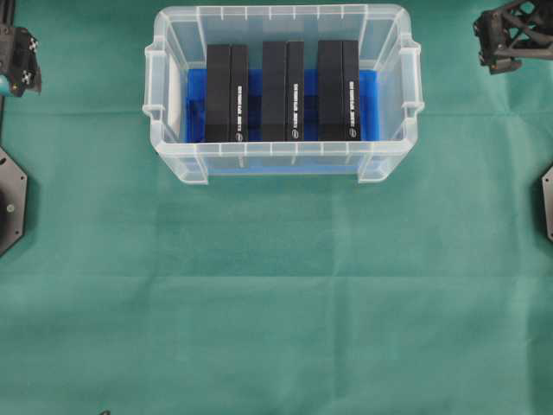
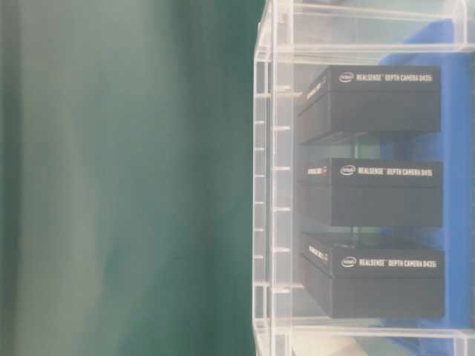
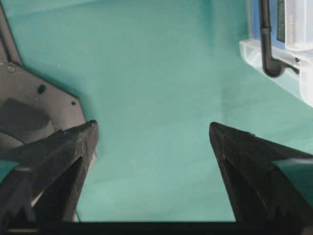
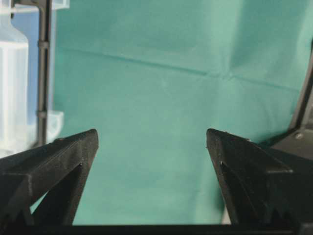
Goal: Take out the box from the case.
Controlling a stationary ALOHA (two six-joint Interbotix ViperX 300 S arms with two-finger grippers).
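The case (image 1: pixel 281 166), a clear plastic bin with a blue bottom, stands at the far middle of the green cloth. Three black boxes stand on edge inside it, side by side: left (image 1: pixel 226 93), middle (image 1: pixel 282 91) and right (image 1: pixel 338 90). The table-level view shows them through the case wall (image 2: pixel 271 185), each printed with white lettering (image 2: pixel 382 172). My left gripper (image 3: pixel 152 126) hangs open over bare cloth, off to the left of the case, whose corner (image 3: pixel 293 73) shows at the upper right. My right gripper (image 4: pixel 151 132) is open too, right of the case (image 4: pixel 12 88), holding nothing.
Green cloth (image 1: pixel 276 303) covers the whole table. Black arm base plates sit at the left edge (image 1: pixel 10 203) and the right edge (image 1: pixel 546 203). The left arm (image 1: pixel 19 60) and right arm (image 1: pixel 510 39) stay at the far corners, apart from the case.
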